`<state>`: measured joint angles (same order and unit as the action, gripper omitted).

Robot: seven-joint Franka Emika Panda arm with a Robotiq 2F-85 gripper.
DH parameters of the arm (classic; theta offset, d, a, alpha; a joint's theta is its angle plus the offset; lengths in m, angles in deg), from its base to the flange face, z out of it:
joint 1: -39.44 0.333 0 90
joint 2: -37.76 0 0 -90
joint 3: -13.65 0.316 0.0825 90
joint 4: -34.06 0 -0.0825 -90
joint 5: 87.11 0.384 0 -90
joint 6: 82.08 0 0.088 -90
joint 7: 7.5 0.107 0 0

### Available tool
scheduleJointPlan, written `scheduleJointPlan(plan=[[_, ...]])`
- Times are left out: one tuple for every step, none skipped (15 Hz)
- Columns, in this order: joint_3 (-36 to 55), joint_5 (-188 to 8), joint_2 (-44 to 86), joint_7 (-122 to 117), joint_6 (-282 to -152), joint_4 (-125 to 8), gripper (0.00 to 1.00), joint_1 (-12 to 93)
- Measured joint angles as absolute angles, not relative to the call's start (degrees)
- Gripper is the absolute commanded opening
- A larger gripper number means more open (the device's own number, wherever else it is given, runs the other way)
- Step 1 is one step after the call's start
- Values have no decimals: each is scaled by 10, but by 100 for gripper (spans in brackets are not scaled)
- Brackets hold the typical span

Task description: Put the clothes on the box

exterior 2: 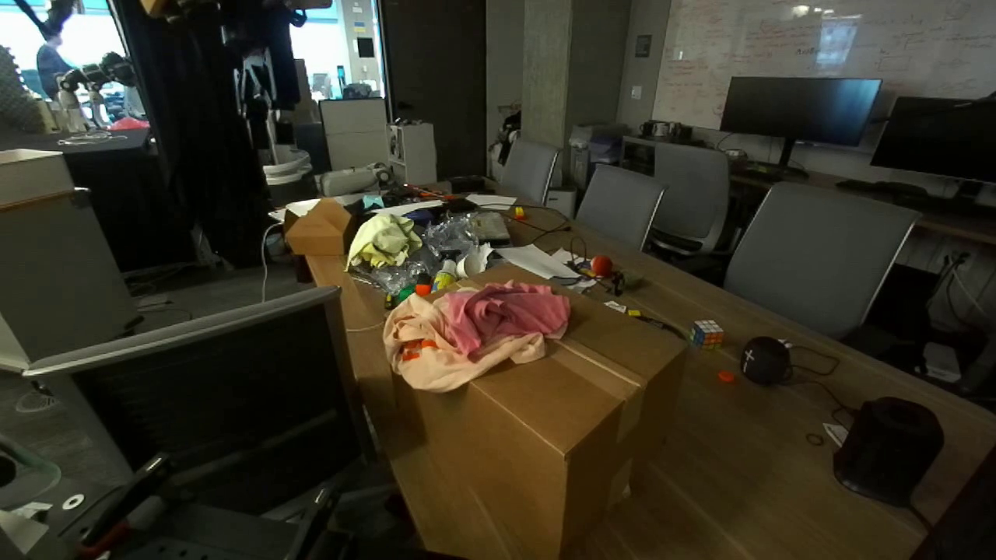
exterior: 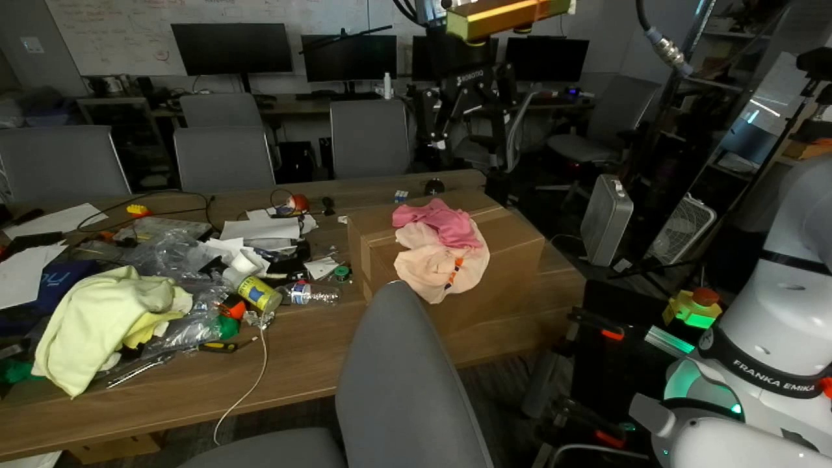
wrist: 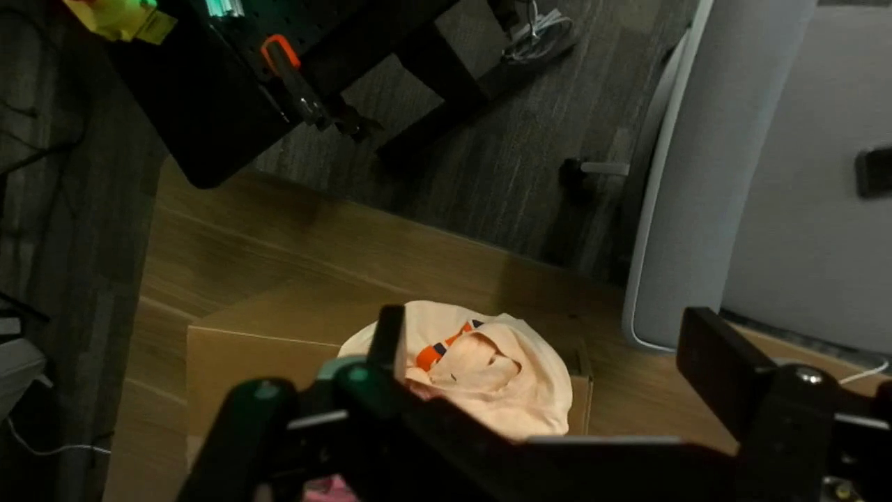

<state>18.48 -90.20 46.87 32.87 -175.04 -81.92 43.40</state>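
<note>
A large closed cardboard box (exterior: 513, 244) stands on the table; it also shows in an exterior view (exterior 2: 498, 435) and the wrist view (wrist: 258, 359). A pink cloth (exterior: 445, 221) and a peach cloth (exterior: 422, 260) with orange marks lie crumpled together on its top. In the wrist view the peach cloth (wrist: 509, 397) is partly hidden by the gripper, and only a scrap of pink shows. A pale yellow-green cloth (exterior: 97, 318) lies on the clutter at the table's far end from the box, also in an exterior view (exterior 2: 383, 239). My gripper (exterior: 468, 153) is open and empty, high above the box.
A grey chair (exterior: 409, 377) stands close against the table beside the box. Plastic wrap, papers, a clear bottle (exterior: 312, 294) and a yellow can (exterior: 259, 294) crowd the table near the yellow-green cloth. A Rubik's cube (exterior 2: 706, 334) and black speaker (exterior 2: 765, 360) stand beyond the box.
</note>
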Motion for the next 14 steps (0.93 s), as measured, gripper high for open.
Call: scheduleJointPlan(plan=[[184,-902,475,296,-1750,-830,100,433],[182,-903,482,261,-1751,-840,100,432],[179,-904,490,226,-1753,-851,100,431],[177,-904,499,193,-1760,-863,100,429],[174,-905,510,162,-1771,-877,100,427],[171,-905,522,132,-1785,-892,100,425],[168,-904,535,103,-1801,-907,100,424],[165,-904,547,77,-1815,-922,100,424],[162,-904,560,58,-1828,-936,100,424],[160,-904,572,42,-1840,-949,100,424],[159,-904,585,31,-1850,-962,100,424],[159,-903,598,26,-1859,-973,100,424],[159,-902,611,21,-1865,-983,100,424],[159,-902,623,13,-1867,-992,100,424]])
